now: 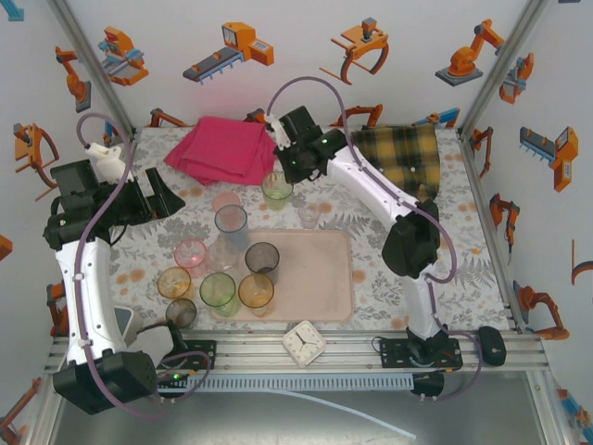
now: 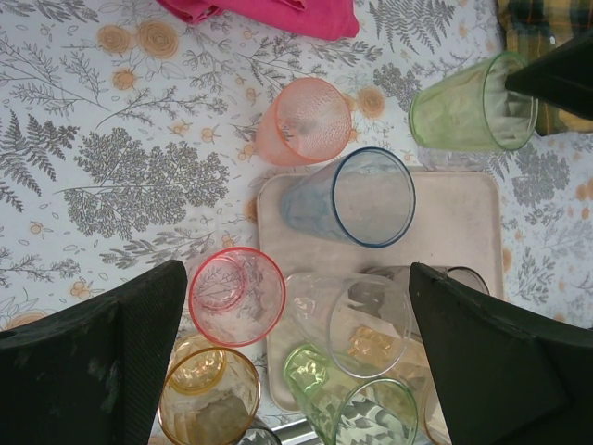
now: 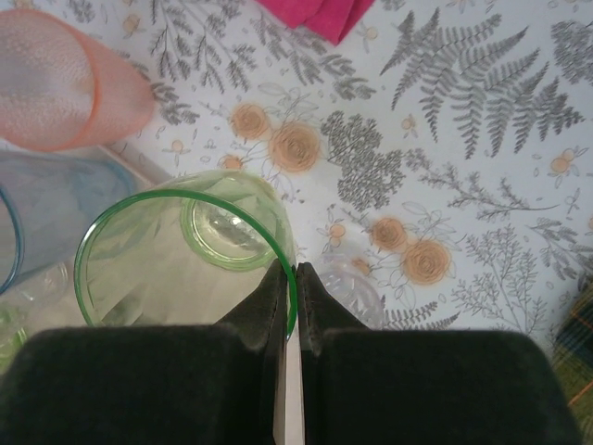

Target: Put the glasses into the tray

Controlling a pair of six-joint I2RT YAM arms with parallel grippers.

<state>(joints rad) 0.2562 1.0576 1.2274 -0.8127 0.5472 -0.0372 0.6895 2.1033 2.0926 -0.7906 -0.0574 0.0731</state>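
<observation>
The pale-pink tray (image 1: 320,278) lies mid-table. My right gripper (image 1: 289,171) is shut on the rim of a green glass (image 1: 276,190) just beyond the tray's far edge; its fingertips (image 3: 283,287) pinch the green glass (image 3: 176,260) at the rim, one inside and one outside. A peach glass (image 1: 225,202) and a small clear glass (image 1: 309,215) stand on the table nearby. Blue (image 1: 231,222), clear (image 1: 222,255), smoky (image 1: 262,260), green (image 1: 219,291) and amber (image 1: 256,293) glasses crowd the tray's left end. My left gripper (image 2: 296,273) hangs open off to the left of them, holding nothing.
A pink glass (image 1: 190,252), an amber glass (image 1: 173,282) and a smoky glass (image 1: 182,312) stand on the table left of the tray. A pink folded cloth (image 1: 222,148) and a plaid cloth (image 1: 398,158) lie at the back. A white clock (image 1: 304,343) sits at the front edge.
</observation>
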